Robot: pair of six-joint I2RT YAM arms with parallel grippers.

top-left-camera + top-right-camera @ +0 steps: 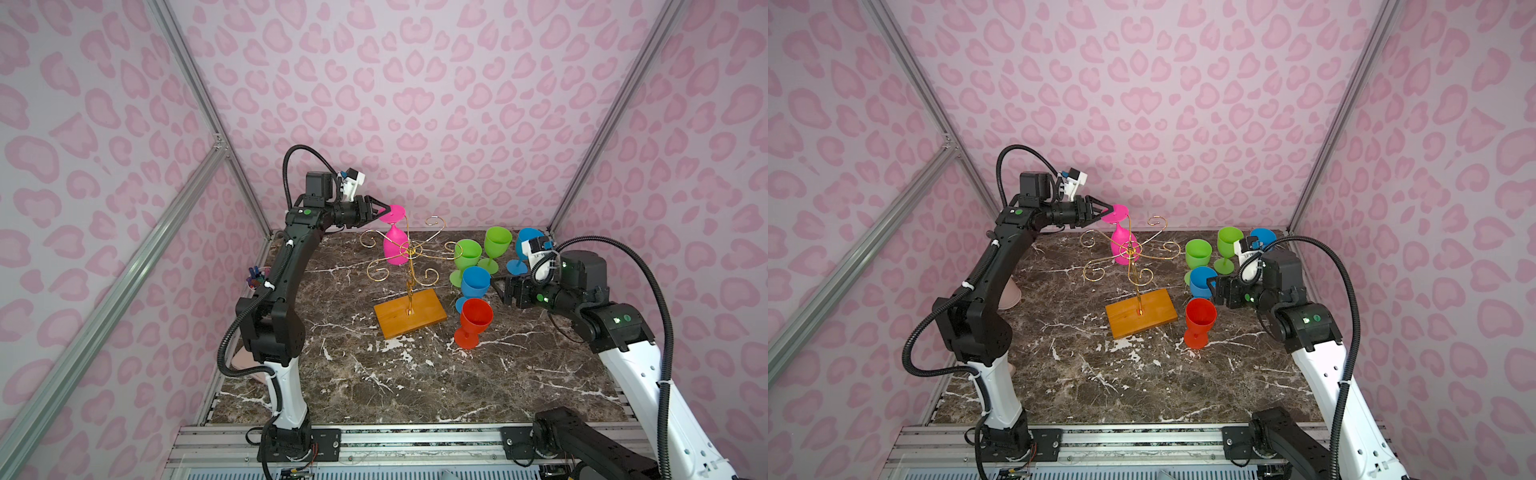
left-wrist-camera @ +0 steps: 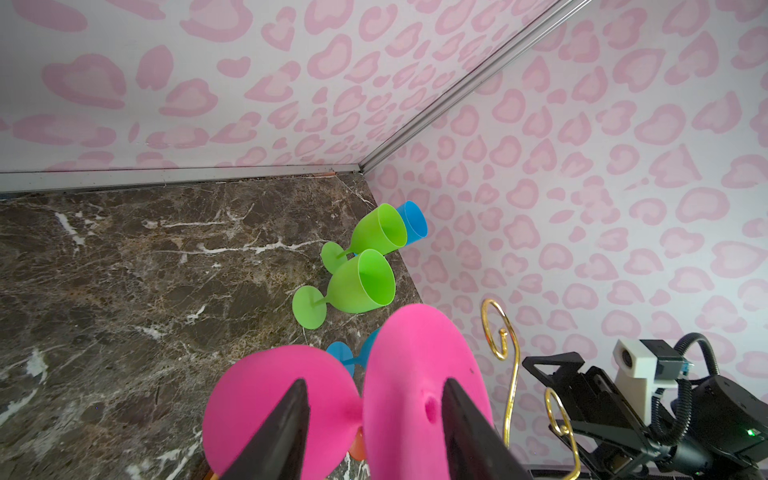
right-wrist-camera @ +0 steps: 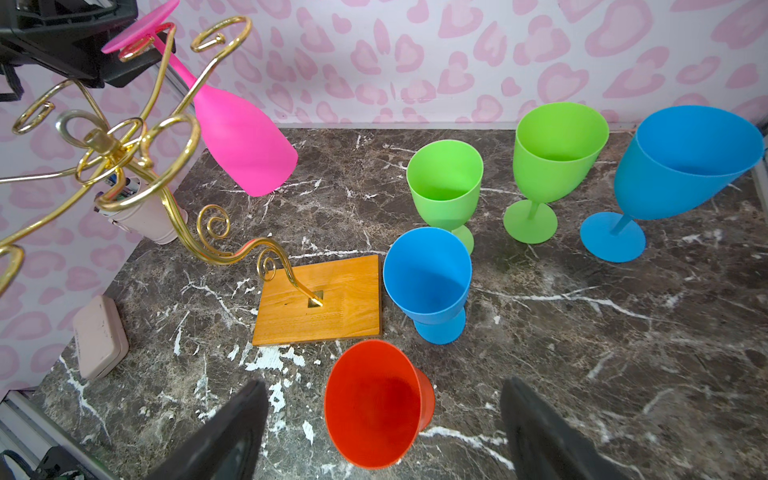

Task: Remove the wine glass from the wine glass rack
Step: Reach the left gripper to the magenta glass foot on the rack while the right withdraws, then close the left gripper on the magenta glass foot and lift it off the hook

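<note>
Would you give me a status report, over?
Left gripper half open, straddling pink wine glass stem. Right gripper open, near red glass. Glass hangs inverted; rack scroll hooks its foot.

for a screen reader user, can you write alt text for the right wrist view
A pink wine glass hangs upside down by its foot from a gold wire rack. Two green glasses, two blue glasses and a red glass stand upright on the marble table beyond the open right gripper.
</note>
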